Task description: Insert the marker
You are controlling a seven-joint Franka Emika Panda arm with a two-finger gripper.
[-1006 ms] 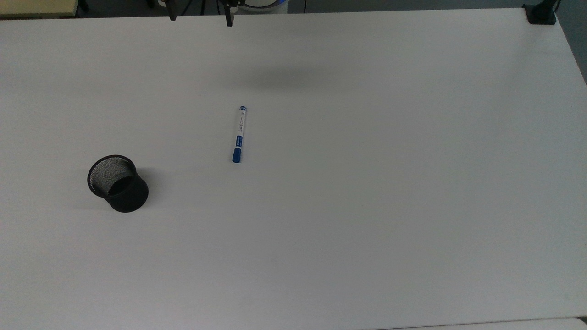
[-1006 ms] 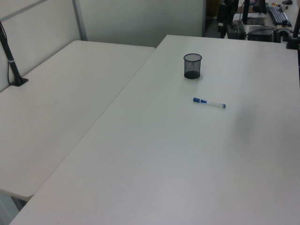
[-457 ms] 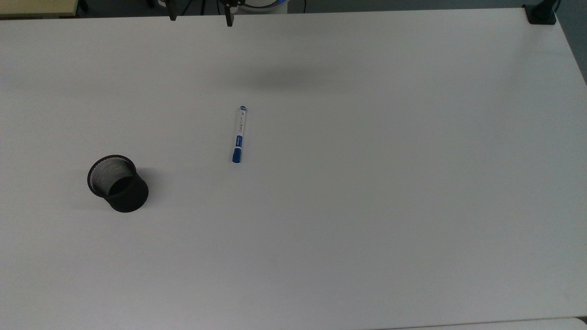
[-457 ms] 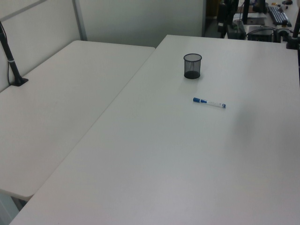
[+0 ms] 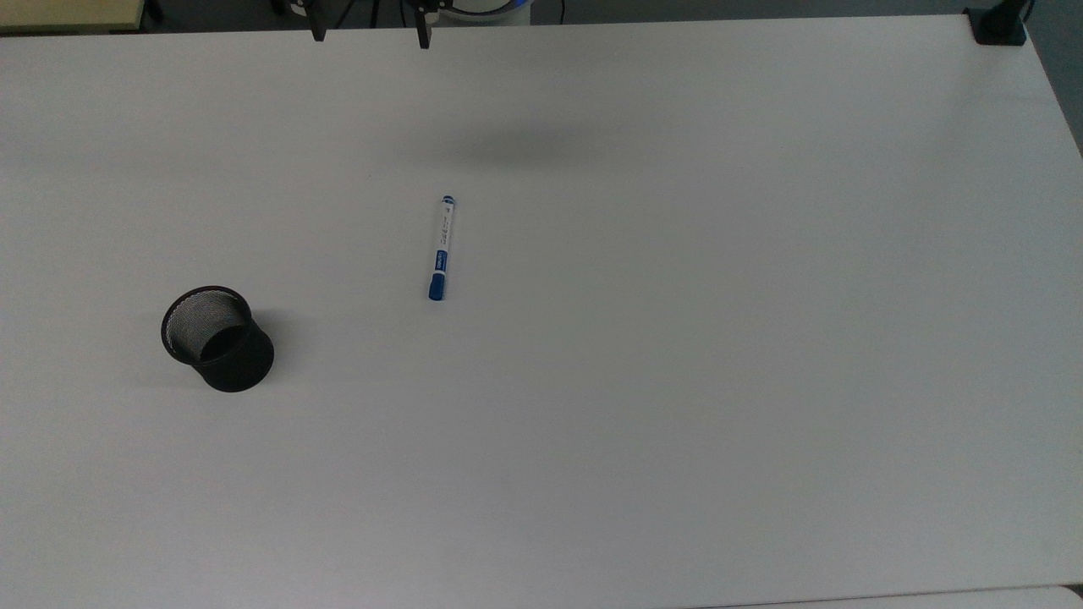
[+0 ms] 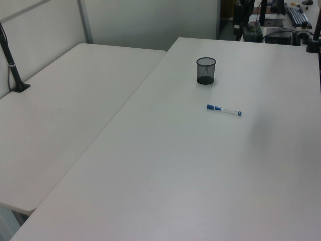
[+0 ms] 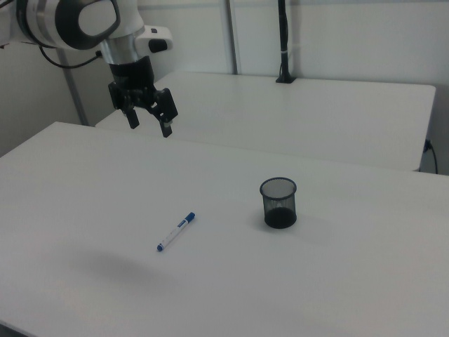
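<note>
**Hand waits high, marker not yet taken**

Nothing has moved since the earlier pictures: marker, cup and hand keep their places.

The white surface [image 5: 677, 381] carries two things, well apart. The black mesh cup [image 7: 278, 201] stands upright with its mouth free, ready to receive. The marker [image 5: 441, 248] lies flat, easy to take from above.

The right view gives the arm and the hand [image 7: 148, 126], raised, fingers spread, holding nothing. The top view gives just its two fingertips [image 5: 422, 37] at the far edge.
</note>
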